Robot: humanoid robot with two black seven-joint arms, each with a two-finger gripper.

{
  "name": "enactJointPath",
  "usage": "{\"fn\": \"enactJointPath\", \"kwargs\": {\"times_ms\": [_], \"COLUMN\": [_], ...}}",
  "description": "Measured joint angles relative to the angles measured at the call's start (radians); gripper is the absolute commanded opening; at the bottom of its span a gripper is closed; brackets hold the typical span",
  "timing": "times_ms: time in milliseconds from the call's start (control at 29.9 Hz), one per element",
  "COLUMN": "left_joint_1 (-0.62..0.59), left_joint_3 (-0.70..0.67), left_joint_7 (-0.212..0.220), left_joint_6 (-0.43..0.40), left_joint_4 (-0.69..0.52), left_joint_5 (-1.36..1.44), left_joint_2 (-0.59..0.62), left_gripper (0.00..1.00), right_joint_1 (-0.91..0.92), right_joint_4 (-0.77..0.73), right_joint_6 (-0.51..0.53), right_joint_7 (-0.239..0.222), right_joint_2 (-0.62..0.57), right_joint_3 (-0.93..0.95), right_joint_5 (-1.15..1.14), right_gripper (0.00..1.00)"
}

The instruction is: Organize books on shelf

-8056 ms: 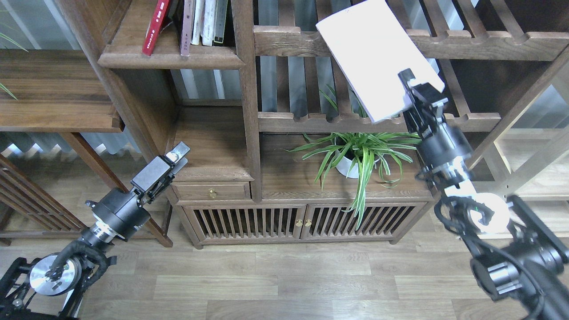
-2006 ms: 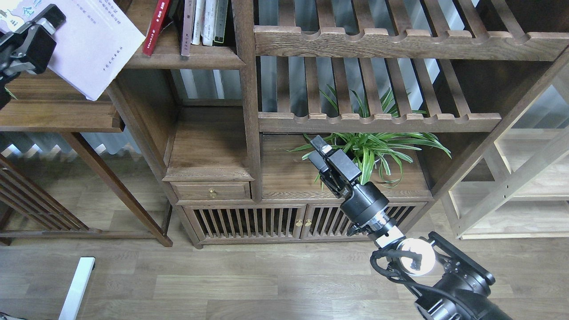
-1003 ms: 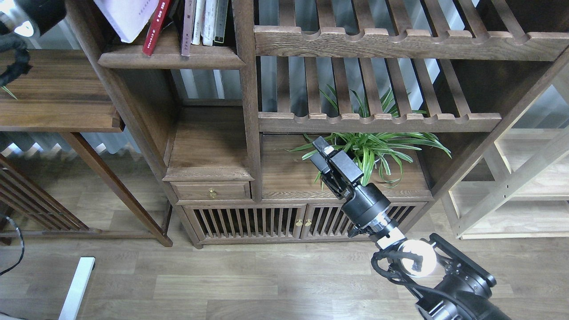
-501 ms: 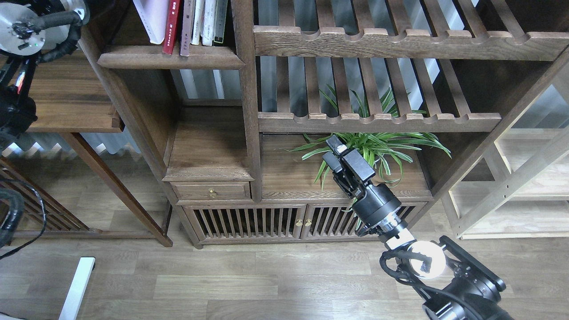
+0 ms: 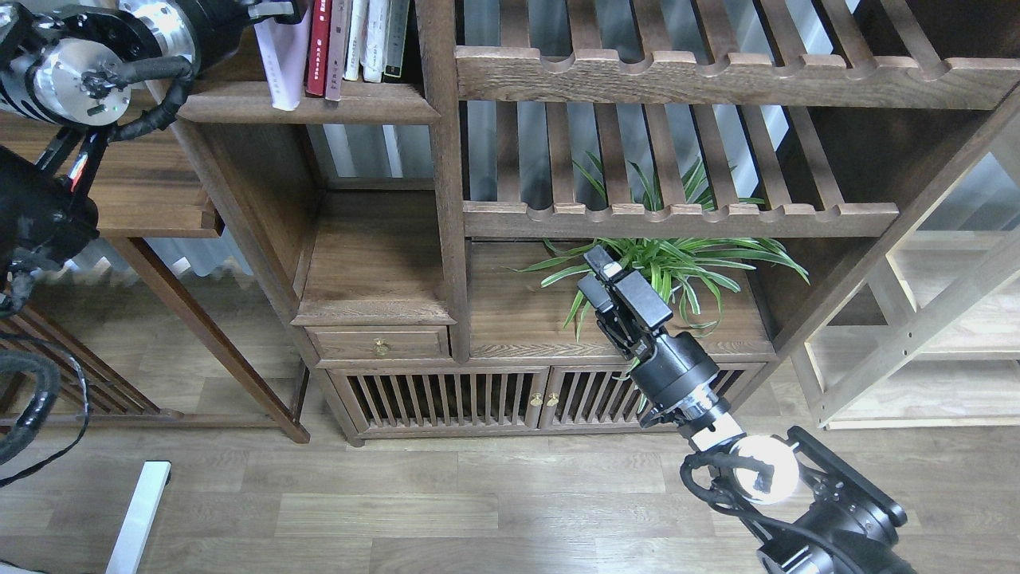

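Observation:
The thick white-lilac book (image 5: 283,68) stands upright at the left end of the row on the dark-brown shelf (image 5: 351,112), its lower corner over the front edge. The red book (image 5: 319,44) stands upright right beside it, then a dull-pink spine (image 5: 336,48) and pale books (image 5: 370,40). My left gripper (image 5: 275,9) is at the top edge, shut on the top of the white-lilac book and partly cut off. My right gripper (image 5: 596,269) hangs low in front of the plant, fingers slightly apart, empty.
A spider plant in a white pot (image 5: 669,267) sits on the cabinet top behind my right gripper. Slatted racks (image 5: 677,215) span the right bays. A drawer (image 5: 378,343) and a slatted cabinet are below. A wooden side table (image 5: 135,199) stands at the left.
My left arm swung the white-lilac book from tilted to upright into the row and pushed the leaning red book upright. My right arm shifted left and down.

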Motion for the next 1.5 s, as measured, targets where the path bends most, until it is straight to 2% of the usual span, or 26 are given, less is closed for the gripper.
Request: {"fn": "enactJointPath", "kwargs": {"times_ms": [167, 234, 301, 468, 568, 669, 836, 969, 1070, 1304, 1504], "left_joint_1": [0.011, 0.018, 0.025, 0.056, 0.069, 0.076, 0.079, 0.079, 0.079, 0.106, 0.154], "left_joint_3": [-0.005, -0.007, -0.007, -0.013, -0.009, -0.003, -0.016, -0.021, -0.024, -0.026, -0.044], "left_joint_7": [0.000, -0.013, -0.053, -0.197, -0.267, -0.313, -0.350, -0.414, -0.434, -0.444, -0.480], "left_joint_6": [0.000, 0.000, -0.001, -0.010, -0.013, -0.015, -0.015, -0.015, -0.015, -0.030, -0.041], "left_joint_4": [0.000, 0.000, 0.000, 0.001, 0.001, 0.001, -0.012, -0.015, -0.019, -0.023, -0.022], "left_joint_5": [-0.021, -0.046, -0.069, -0.116, -0.165, -0.188, -0.232, -0.284, -0.295, -0.298, -0.325], "left_joint_2": [0.000, 0.000, 0.000, -0.001, -0.002, -0.008, -0.049, -0.091, -0.103, -0.085, -0.076], "left_gripper": [0.44, 0.44, 0.44, 0.44, 0.44, 0.44, 0.44, 0.44, 0.45, 0.52, 0.55], "right_joint_1": [-0.006, -0.007, -0.008, -0.010, -0.011, -0.011, -0.011, -0.010, -0.012, -0.013, -0.013], "right_joint_4": [0.000, 0.000, 0.000, 0.000, 0.000, 0.000, 0.000, 0.003, 0.005, 0.006, 0.007], "right_joint_6": [0.000, 0.000, 0.000, 0.000, 0.000, 0.000, 0.000, 0.000, 0.000, 0.000, 0.000], "right_joint_7": [0.000, 0.000, 0.000, 0.000, 0.000, 0.000, 0.003, 0.003, 0.003, 0.003, 0.002], "right_joint_2": [-0.001, -0.001, -0.001, 0.007, 0.015, 0.018, 0.026, 0.044, 0.047, 0.045, 0.044], "right_joint_3": [0.001, 0.001, 0.001, 0.001, 0.001, 0.001, 0.003, 0.005, 0.008, 0.016, 0.017], "right_joint_5": [0.000, 0.000, 0.000, 0.000, -0.001, -0.001, -0.001, 0.000, 0.000, 0.000, 0.000], "right_gripper": [0.88, 0.88, 0.88, 0.93, 0.95, 0.96, 0.99, 0.99, 0.99, 0.99, 0.99]}}
